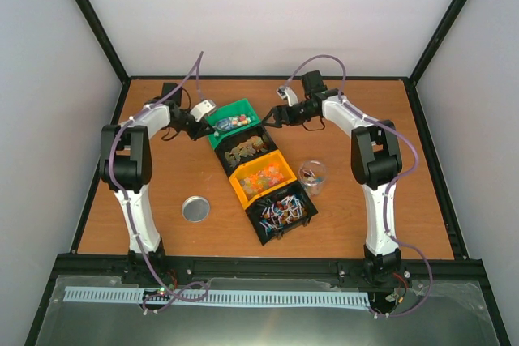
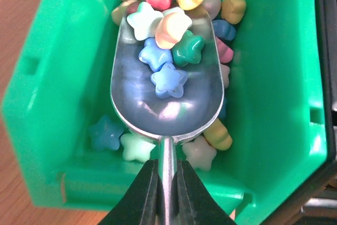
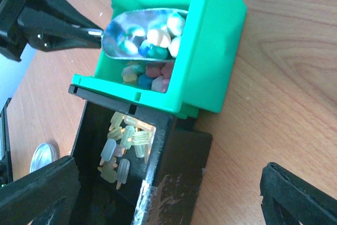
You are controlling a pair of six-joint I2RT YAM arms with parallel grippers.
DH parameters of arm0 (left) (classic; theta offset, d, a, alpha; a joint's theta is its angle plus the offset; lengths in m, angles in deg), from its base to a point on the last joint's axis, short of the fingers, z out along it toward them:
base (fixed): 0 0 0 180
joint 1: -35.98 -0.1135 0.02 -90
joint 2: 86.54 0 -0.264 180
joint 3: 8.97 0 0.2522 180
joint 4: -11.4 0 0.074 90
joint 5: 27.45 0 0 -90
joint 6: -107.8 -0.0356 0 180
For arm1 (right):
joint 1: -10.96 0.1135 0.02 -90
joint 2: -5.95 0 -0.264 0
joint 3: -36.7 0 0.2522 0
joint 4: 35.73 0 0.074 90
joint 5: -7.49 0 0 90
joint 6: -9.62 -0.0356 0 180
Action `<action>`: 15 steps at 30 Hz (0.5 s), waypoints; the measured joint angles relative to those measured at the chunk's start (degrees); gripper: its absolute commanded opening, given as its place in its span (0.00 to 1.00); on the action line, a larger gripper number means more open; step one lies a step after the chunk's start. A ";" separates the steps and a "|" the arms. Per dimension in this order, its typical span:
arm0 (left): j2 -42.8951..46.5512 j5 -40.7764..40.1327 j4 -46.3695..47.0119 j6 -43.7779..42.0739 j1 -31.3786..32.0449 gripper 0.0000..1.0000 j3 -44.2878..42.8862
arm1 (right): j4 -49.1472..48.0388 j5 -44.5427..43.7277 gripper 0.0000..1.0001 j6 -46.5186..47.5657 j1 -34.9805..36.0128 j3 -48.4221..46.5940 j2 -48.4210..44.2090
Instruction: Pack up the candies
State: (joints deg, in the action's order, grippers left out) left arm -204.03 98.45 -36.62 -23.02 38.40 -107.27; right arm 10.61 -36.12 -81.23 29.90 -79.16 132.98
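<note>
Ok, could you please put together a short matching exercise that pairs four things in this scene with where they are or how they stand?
Things
1. metal scoop
2. round lid
3. clear jar
4. right gripper

Places or states
A. standing on the table, right of the orange bin
B. open, holding nothing
C. clamped in the left gripper, loaded with star candies over the green bin
D. lying flat on the table, left of the orange bin

Pairs: 1-C, 2-D, 3-A, 4-B
</note>
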 measured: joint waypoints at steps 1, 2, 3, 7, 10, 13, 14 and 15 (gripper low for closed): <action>0.39 0.31 0.00 -0.20 -0.52 0.01 0.26 | 0.31 0.20 0.94 0.39 0.04 0.00 0.00; 0.61 0.50 0.02 -0.37 -0.92 0.01 0.44 | 0.63 0.50 0.94 0.94 0.09 0.00 0.00; 0.85 0.79 0.02 -0.55 -1.44 0.01 0.63 | 0.81 0.74 0.94 1.44 0.11 0.00 -0.02; 2.23 1.97 0.31 -1.40 -3.17 0.01 2.08 | 1.44 0.87 0.94 2.86 0.02 0.00 -0.02; 3.41 2.78 0.87 -2.03 -3.72 0.01 3.23 | 1.97 0.92 0.94 3.63 -0.24 -0.24 -0.02; 4.44 3.52 0.87 -2.62 -3.93 0.01 4.09 | 2.62 0.92 0.95 4.42 -0.72 -0.94 -0.02; 4.66 3.80 0.90 -2.75 -3.98 0.01 4.22 | 2.80 0.92 0.95 4.59 -0.92 -1.20 -0.02; 4.79 4.02 0.90 -2.84 -4.04 0.01 4.31 | 2.95 0.92 0.95 4.74 -1.09 -1.40 -0.02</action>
State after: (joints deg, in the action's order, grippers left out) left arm -199.25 102.48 -35.72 -25.86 34.35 -102.96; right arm 13.56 -35.20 -76.48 28.80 -80.56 132.95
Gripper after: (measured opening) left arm 0.082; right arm 0.949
